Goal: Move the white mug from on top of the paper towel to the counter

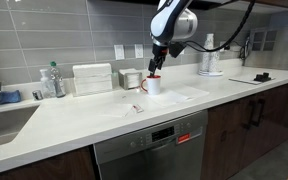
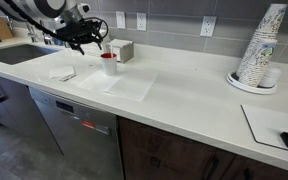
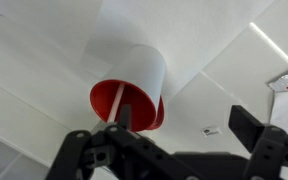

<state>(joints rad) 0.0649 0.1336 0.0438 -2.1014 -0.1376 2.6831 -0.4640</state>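
Note:
The white mug (image 1: 153,86) with a red inside stands upright on the counter (image 1: 94,120) at the far corner of the paper towel (image 1: 181,95); it shows in both exterior views (image 2: 108,65). The paper towel (image 2: 125,83) lies flat beside it. In the wrist view the mug (image 3: 134,75) is just ahead, with the paper towel (image 3: 219,75) spreading to its right. My gripper (image 3: 184,120) is open above the mug. Its left finger is above the red rim, outside the mug, and its right finger is far off to the side. I cannot tell whether the mug's base rests on the sheet.
A small box (image 2: 120,50) stands just behind the mug. A white box-shaped holder (image 1: 92,78) and a clear bottle (image 1: 52,80) stand near the sink (image 1: 4,118). A crumpled napkin (image 2: 62,72) lies near the front edge. A stack of paper cups (image 2: 260,48) stands further along.

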